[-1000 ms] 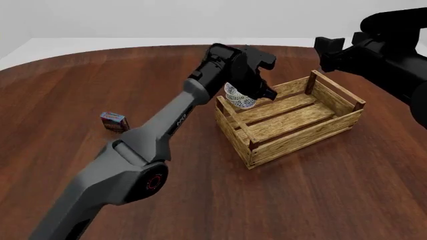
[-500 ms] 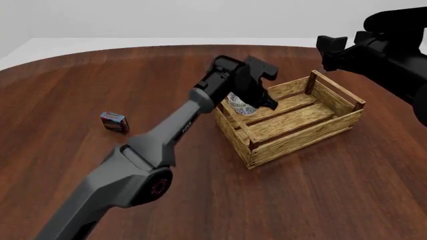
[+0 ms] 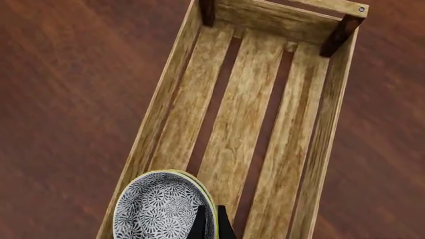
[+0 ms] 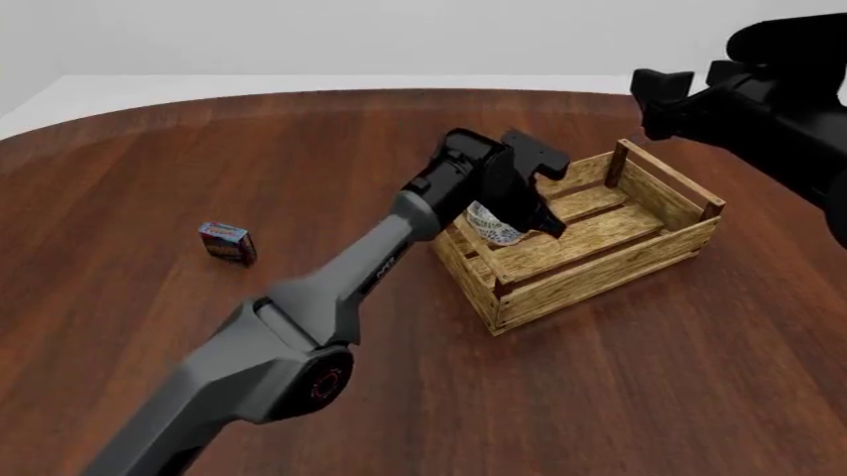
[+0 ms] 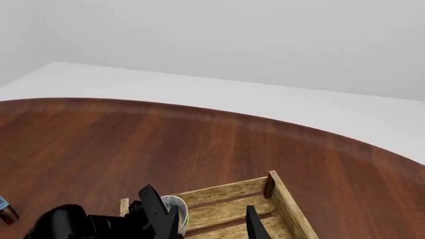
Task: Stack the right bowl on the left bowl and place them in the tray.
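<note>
Now left end effector (image 4: 530, 220) has lowered bowls (image 4: 495, 227) into tray (image 4: 622, 253).

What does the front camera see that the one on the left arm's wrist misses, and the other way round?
Only the front view shows the small blue box on the wooden table, the whole left arm and the raised right arm.

Only the left wrist view shows the floral pattern inside the bowl, a second rim edge hugging it, the left gripper shut on the rim, and the tray's bare slats beyond.

Both show the bowl held at one end of the tray, above its floor.
</note>
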Tool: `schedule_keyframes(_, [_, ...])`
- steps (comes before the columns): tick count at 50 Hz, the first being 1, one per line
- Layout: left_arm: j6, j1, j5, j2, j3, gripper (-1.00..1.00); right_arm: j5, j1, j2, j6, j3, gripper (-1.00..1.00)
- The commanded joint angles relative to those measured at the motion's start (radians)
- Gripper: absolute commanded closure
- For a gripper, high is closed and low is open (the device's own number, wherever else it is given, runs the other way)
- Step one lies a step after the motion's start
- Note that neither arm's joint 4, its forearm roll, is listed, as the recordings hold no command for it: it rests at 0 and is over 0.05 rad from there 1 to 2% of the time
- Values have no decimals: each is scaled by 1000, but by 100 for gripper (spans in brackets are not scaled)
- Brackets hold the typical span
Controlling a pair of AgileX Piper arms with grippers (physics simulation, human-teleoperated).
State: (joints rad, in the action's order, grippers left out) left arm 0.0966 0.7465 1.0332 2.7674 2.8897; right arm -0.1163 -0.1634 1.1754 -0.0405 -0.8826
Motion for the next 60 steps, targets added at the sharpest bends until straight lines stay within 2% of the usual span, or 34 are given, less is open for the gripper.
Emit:
schedule_keyframes(1, [-25,9,-15,-48,-59,100,13,-14,-7,-2,-6,-100])
schedule_keyframes(55, [-67,48,-27,-6,-60,100,18,-9,-33,6,3,-100])
schedule_keyframes(56, [-66,47,-26,-5,-60,-100,19,-9,-34,7,2,-100])
schedule_keyframes(60, [-66,47,-26,-8,-60,-100,20,-9,-34,6,2,-100])
